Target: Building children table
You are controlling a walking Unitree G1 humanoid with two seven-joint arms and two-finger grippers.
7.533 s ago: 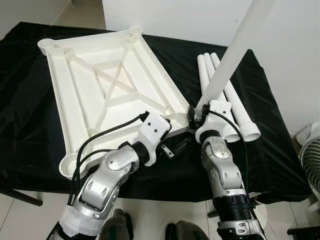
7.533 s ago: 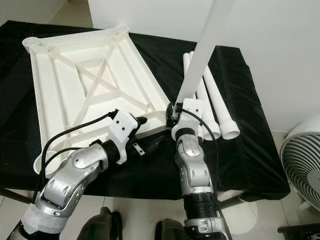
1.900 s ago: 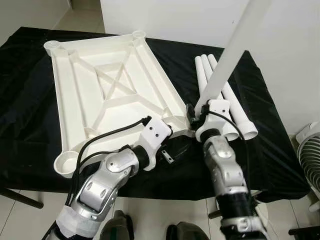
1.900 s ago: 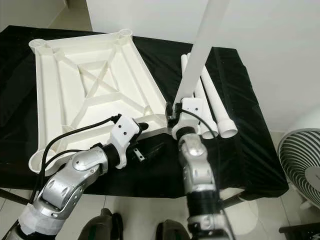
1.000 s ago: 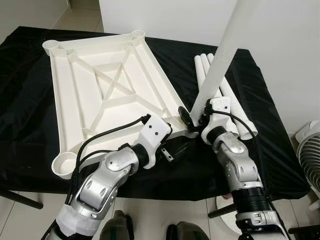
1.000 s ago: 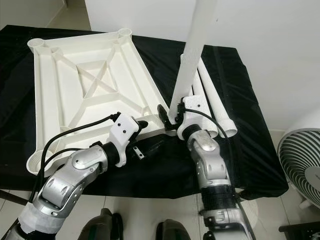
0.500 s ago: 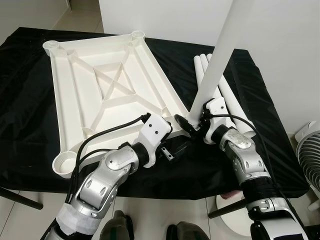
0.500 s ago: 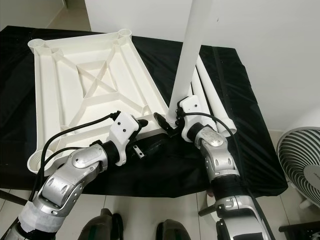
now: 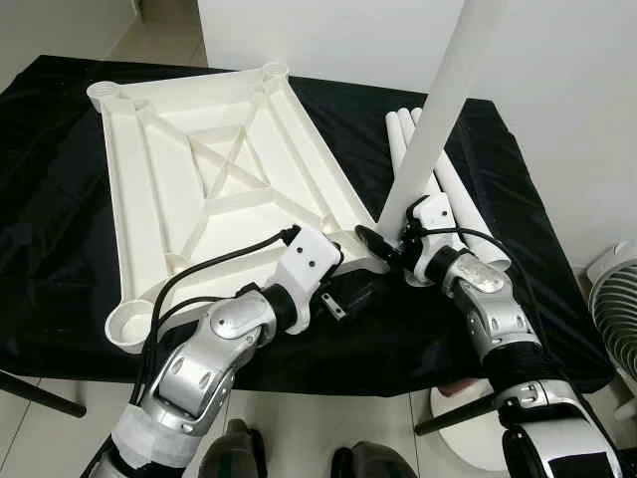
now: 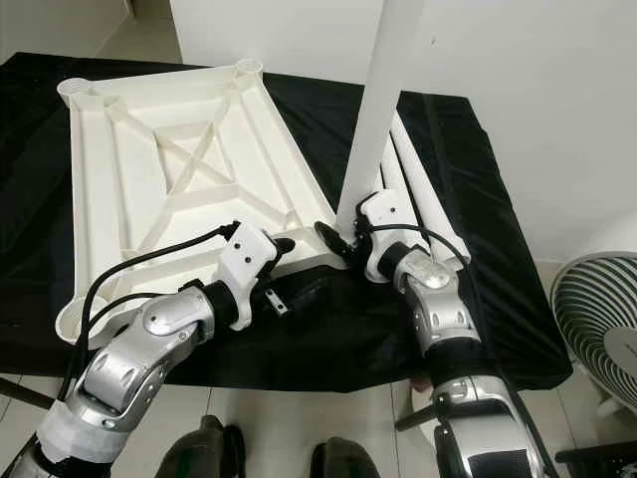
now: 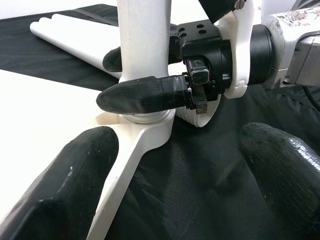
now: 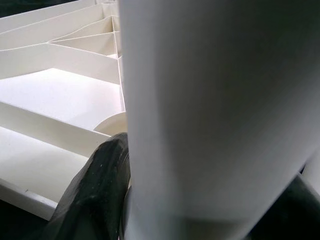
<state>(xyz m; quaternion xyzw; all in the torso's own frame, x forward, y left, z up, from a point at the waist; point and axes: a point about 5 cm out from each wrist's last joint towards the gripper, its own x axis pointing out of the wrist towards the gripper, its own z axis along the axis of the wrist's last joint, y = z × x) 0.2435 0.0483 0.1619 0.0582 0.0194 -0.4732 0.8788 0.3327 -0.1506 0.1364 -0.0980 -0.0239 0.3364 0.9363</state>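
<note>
1. Here, in the left eye view, you see the white table top (image 9: 214,189) lying upside down on the black cloth (image 9: 60,259). Its ribs face up. Your right gripper (image 9: 383,242) sits at the near right corner of the table top. It is squeezed around a white table leg (image 9: 438,119), low down on it. The leg stands almost straight up, with its bottom end in the corner socket. Three more spare legs (image 9: 468,224) lie side by side on the cloth just beyond your right arm. Your left gripper (image 9: 343,299) rests low by the near edge of the table top, close to the right gripper.

2. In the right eye view, you see a fan (image 10: 597,319) standing on the floor on the right side.

3. In the left wrist view, your left gripper's fingers (image 11: 75,170) are spread wide with nothing in between. One is over the white table top and the other is over the cloth. Past them, the right gripper's black fingers pinch the leg just above the round socket.

4. In the right wrist view, the leg is very close and big. One black finger (image 12: 100,185) presses on its side. The ribs of the table top lie behind it.
</note>
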